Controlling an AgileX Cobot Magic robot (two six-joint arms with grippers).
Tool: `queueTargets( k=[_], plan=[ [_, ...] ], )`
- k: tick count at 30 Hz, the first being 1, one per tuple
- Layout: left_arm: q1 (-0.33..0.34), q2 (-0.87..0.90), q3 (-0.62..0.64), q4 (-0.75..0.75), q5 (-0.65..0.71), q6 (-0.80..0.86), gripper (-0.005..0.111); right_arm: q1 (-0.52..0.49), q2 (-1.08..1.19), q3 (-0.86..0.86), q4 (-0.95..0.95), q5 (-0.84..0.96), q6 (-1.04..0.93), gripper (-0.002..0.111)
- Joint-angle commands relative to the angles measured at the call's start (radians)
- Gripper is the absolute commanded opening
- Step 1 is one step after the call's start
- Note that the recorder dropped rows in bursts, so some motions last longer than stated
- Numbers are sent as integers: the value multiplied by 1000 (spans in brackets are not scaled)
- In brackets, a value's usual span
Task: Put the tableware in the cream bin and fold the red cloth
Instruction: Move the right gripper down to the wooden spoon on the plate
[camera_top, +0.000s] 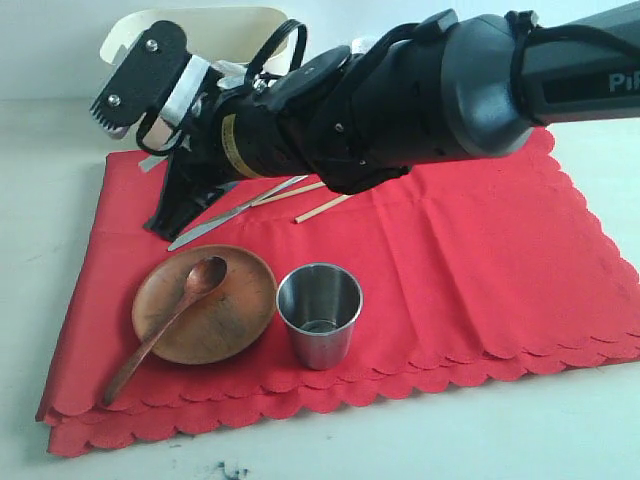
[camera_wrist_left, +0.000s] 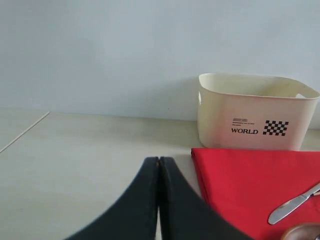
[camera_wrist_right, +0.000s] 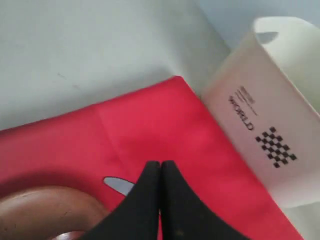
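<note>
The red cloth (camera_top: 430, 260) lies spread on the table. On it sit the brown wooden plate (camera_top: 225, 315), the wooden spoon (camera_top: 175, 320) resting across it, and the steel cup (camera_top: 320, 312) upright beside it. The silver knife (camera_top: 225, 218) and two chopsticks (camera_top: 322, 208) lie behind them. My right gripper (camera_top: 158, 228) reaches across, shut and empty, fingertips held well above the cloth by the knife's tip (camera_wrist_right: 118, 185). The cream bin (camera_top: 240, 25) stands behind the arm, mostly hidden. My left gripper (camera_wrist_left: 159, 161) is shut and empty over bare table left of the cloth (camera_wrist_left: 260, 185). No white bowl shows.
The right arm (camera_top: 450, 90) spans the back of the cloth and hides much of the bin. The bin (camera_wrist_left: 255, 112) stands against the pale wall at the cloth's far corner. Bare table (camera_wrist_left: 75, 160) stretches left of the cloth.
</note>
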Motion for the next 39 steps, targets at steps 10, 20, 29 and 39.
queueTargets(
  k=[10,20,29,39],
  plan=[
    [-7,-7,2,0,-3,2,2,3,20,5,182,151,-227,0],
    [-7,-7,2,0,-3,2,2,3,20,3,1311,526,-1587,0],
    [-7,-7,2,0,-3,2,2,3,48,-21,2100,555,-2441,0],
    [-7,-7,2,0,-3,2,2,3,160,-124,2145,547,-2335,0]
  ],
)
